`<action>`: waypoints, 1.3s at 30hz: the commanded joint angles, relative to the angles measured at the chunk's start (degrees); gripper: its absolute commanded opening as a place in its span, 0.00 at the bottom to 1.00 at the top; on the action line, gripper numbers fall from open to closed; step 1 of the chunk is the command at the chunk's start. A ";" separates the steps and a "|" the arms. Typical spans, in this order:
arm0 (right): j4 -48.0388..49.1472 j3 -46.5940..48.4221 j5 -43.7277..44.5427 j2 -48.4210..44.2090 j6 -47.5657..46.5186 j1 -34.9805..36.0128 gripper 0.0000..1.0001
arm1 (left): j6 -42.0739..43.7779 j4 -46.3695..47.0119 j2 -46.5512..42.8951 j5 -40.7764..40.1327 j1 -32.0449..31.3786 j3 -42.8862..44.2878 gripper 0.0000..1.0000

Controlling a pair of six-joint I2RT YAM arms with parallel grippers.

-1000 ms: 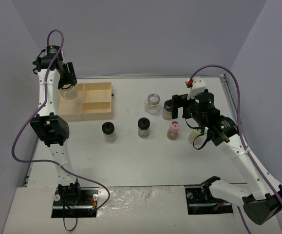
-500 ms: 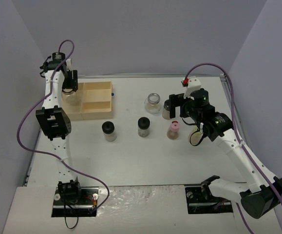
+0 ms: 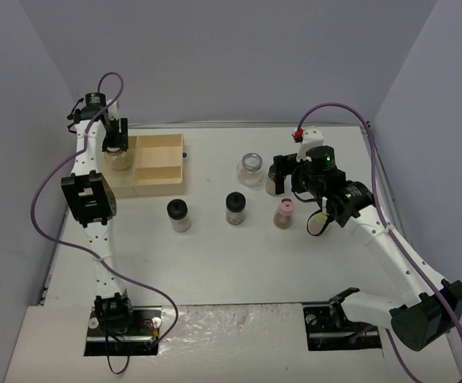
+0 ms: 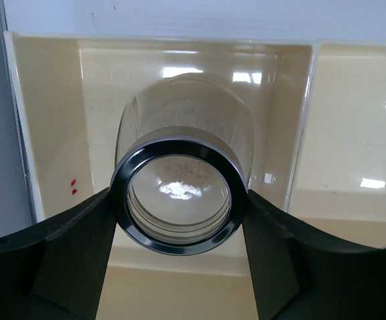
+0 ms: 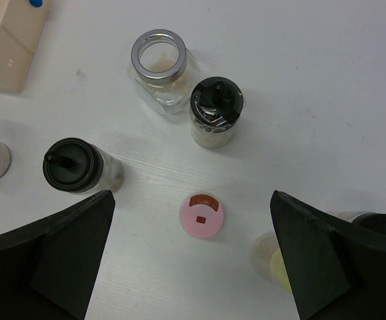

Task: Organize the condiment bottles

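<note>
The left gripper (image 4: 179, 200) pinches one wide clear glass jar (image 4: 183, 123) over the light wooden tray (image 4: 353, 133), while the right gripper (image 5: 191, 195) hangs spread wide above seven more small jars (image 3: 234, 209) standing on the white table (image 3: 215, 263).

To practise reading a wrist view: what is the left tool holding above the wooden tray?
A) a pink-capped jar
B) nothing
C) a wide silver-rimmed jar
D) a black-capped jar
C: in the left wrist view the left tool clamps the wide silver-rimmed jar at its neck, with the tray beneath it.
</note>
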 commanded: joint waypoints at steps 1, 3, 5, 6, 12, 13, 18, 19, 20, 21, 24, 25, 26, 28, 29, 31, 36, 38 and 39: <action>3.29 2.57 -0.79 0.45 0.90 -0.29 1.00 | 0.43 5.36 -1.15 2.35 0.37 4.71 0.00; 3.27 2.72 -0.79 0.60 1.14 -0.35 1.00 | 0.26 5.63 -0.49 2.55 0.37 5.26 0.00; 3.27 2.75 -0.81 0.74 1.29 -0.35 1.00 | 0.21 6.03 0.01 2.78 0.39 5.42 0.00; 3.28 2.67 -0.87 0.77 1.49 -0.29 1.00 | 0.21 6.49 0.08 3.26 0.44 5.35 0.01; 3.36 2.86 -1.23 1.18 1.83 -0.29 1.00 | 0.39 7.73 0.20 3.97 0.37 5.01 0.25; 3.35 2.95 -1.33 1.28 1.83 -0.29 1.00 | 0.38 7.73 0.13 3.93 0.37 5.00 0.35; 3.29 3.28 -1.89 1.45 1.77 -0.35 1.00 | 0.21 8.44 -2.26 4.17 0.13 3.40 0.72; 3.36 3.49 -2.04 1.44 1.83 -0.30 1.00 | 0.21 8.72 -3.26 4.10 0.17 2.44 0.80; 3.35 3.66 -2.21 1.34 1.83 -0.37 1.00 | 0.21 8.91 -4.02 4.12 0.02 1.53 0.88; 3.28 3.73 -2.35 1.20 1.76 -0.30 1.00 | 0.21 9.19 -5.13 4.26 0.02 1.04 0.91; 3.27 3.91 -2.66 0.81 1.69 -0.29 1.00 | 0.21 8.91 -7.60 4.16 -0.10 -0.14 0.97; 3.27 3.93 -2.74 0.62 1.68 -0.29 1.00 | -0.15 8.48 -8.33 4.08 -0.17 -0.26 0.97; 3.27 4.00 -2.80 0.39 1.75 -0.29 1.00 | -1.45 7.58 -9.09 3.99 -0.33 -0.31 0.97; 3.27 4.00 -2.73 -0.50 1.75 -0.29 1.00 | -1.53 6.82 -11.08 3.79 -1.15 -0.72 0.97; 3.27 4.00 -2.76 -0.99 1.75 -0.29 1.00 | -1.59 6.52 -12.44 3.62 -1.55 -1.21 0.97; 3.27 3.70 -2.57 -1.90 1.75 -0.29 1.00 | -1.45 6.03 -15.83 3.31 -3.27 -3.17 0.97; 3.36 2.30 -1.61 -5.23 2.51 -0.29 1.00 | -2.27 5.29 -21.34 2.62 -11.34 -7.22 0.97; 3.29 1.03 -1.16 -7.02 2.92 -0.37 1.00 | -2.50 5.63 -23.11 2.24 -18.20 -8.82 0.97; 3.36 0.62 -1.22 -7.65 3.07 -0.38 1.00 | -2.06 6.13 -23.50 2.20 -20.28 -9.46 0.97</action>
